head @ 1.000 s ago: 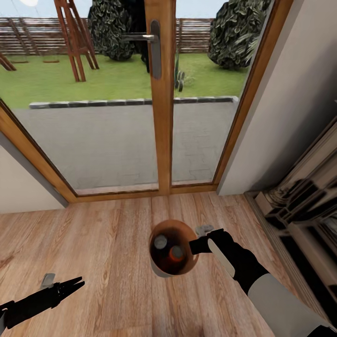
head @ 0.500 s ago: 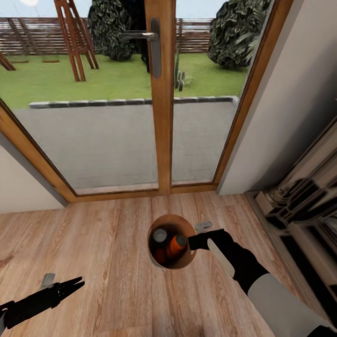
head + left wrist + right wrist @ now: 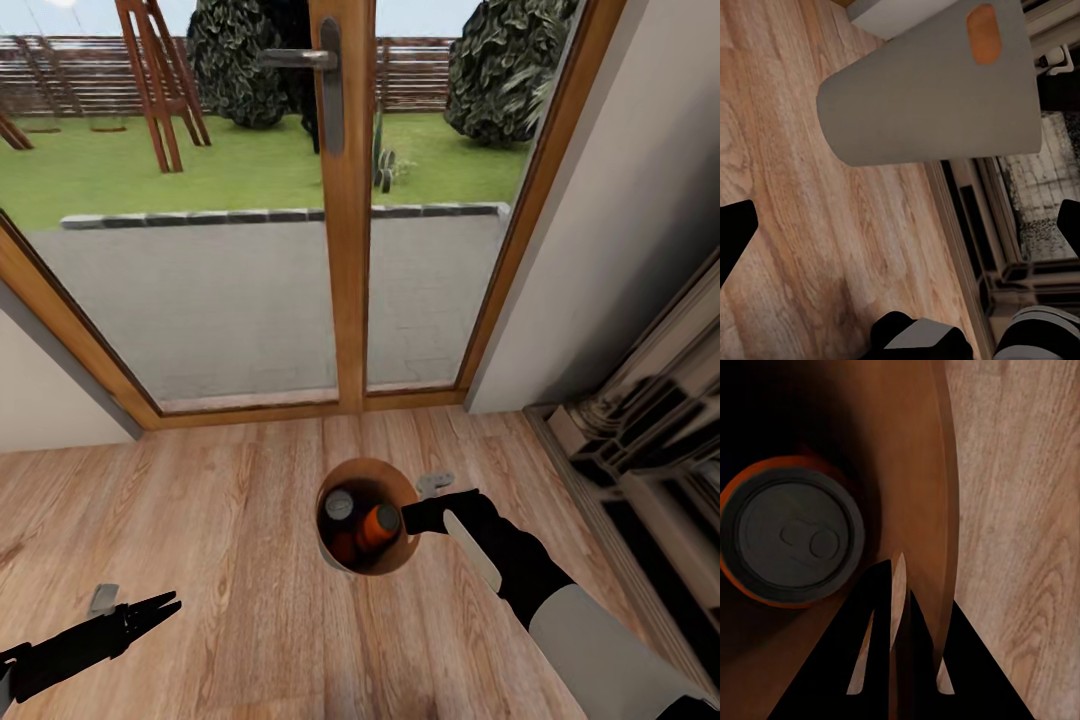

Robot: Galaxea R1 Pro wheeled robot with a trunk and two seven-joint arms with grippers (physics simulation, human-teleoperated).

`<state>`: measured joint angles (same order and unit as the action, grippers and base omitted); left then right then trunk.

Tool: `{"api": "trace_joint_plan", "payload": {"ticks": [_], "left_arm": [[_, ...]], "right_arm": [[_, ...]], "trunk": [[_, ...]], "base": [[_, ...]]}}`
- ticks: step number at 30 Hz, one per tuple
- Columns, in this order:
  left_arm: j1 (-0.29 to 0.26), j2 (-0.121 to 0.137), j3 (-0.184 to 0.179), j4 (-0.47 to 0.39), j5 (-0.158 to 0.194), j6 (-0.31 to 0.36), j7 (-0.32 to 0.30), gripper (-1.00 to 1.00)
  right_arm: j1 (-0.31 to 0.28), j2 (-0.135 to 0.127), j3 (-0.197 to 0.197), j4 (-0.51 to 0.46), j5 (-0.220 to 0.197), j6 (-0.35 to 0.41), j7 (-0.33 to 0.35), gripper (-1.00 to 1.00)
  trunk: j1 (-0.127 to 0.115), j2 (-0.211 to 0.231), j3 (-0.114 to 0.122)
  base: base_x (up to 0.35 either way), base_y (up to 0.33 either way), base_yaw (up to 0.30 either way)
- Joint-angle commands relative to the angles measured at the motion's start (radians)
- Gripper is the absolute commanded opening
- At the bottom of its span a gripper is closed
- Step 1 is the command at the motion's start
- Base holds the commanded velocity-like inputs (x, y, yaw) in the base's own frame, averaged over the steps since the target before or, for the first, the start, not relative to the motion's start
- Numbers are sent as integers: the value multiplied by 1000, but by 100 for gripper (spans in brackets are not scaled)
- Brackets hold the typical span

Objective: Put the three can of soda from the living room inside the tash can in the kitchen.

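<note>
Before the wood-framed glass door (image 3: 340, 200), my right gripper (image 3: 408, 519) pinches the bin (image 3: 367, 515) by its rim above the plank floor (image 3: 230, 520).
The bin is round and tapered, matte grey outside, glossy copper inside. Cans (image 3: 360, 522) sit in it: an orange one (image 3: 791, 536) with a dull silver top and pull tab; no lettering is legible. My left gripper (image 3: 160, 607) hangs low, fingers spread.
</note>
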<state>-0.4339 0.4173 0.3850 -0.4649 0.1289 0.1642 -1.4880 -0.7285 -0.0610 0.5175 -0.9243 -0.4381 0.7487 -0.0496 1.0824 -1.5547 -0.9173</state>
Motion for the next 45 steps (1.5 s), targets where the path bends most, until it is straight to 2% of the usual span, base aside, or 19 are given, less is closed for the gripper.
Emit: {"api": "trace_joint_plan", "payload": {"ticks": [1,18,45], "left_arm": [[0,0,0,0,0,0,0,100],[0,0,0,0,0,0,0,100],[0,-1,0,0,0,0,0,100]], "right_arm": [[-1,0,-1,-1,-22,-2,5,-100],[-1,1,2,-1,-21,-22,5,-100],[-1,3,2,-2,-21,-25,5,-100]], "trunk": [[4,-7,-3],[69,-126,-58],[173,-315,-181]], "base": [[0,0,0],[0,0,0],[0,0,0]]}}
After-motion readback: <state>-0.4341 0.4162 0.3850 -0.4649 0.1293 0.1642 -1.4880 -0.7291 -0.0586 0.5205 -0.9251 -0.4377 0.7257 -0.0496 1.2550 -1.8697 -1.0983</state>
